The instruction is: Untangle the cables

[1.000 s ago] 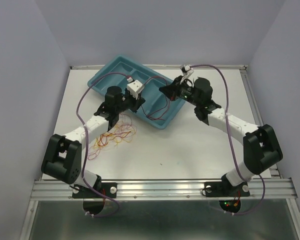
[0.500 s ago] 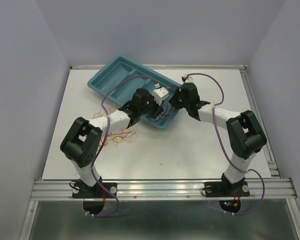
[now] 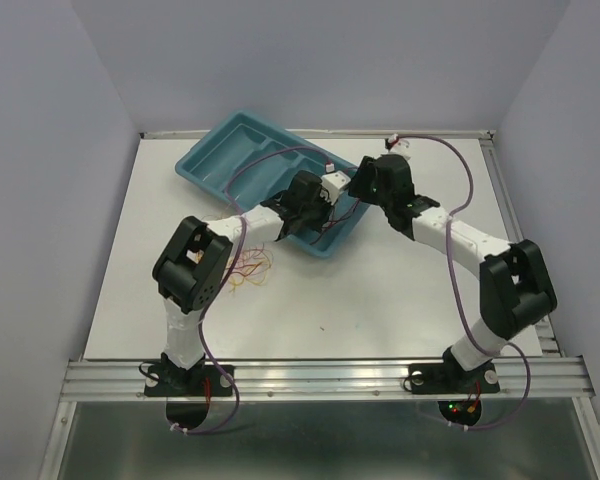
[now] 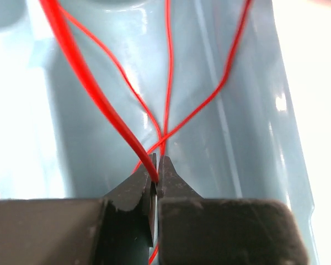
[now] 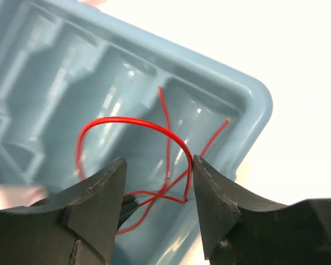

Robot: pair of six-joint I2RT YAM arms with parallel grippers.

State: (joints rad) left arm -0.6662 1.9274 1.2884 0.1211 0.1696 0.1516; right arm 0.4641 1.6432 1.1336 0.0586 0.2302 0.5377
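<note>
Lying on the bench [image 3: 380, 290] beside the left arm, a small bundle of yellow, orange and red cables [image 3: 250, 268] is not yet untangled, so most of the work seems left. Beyond it, the left hand [image 4: 157, 171] pinches one red cable [image 4: 99, 99] over the blue tray [image 3: 218, 150], while the right hand [image 5: 157, 165] gapes around its loop. A second ago the left hand was already over the tray.

No legible text, label, brand, number or sign in any view.
</note>
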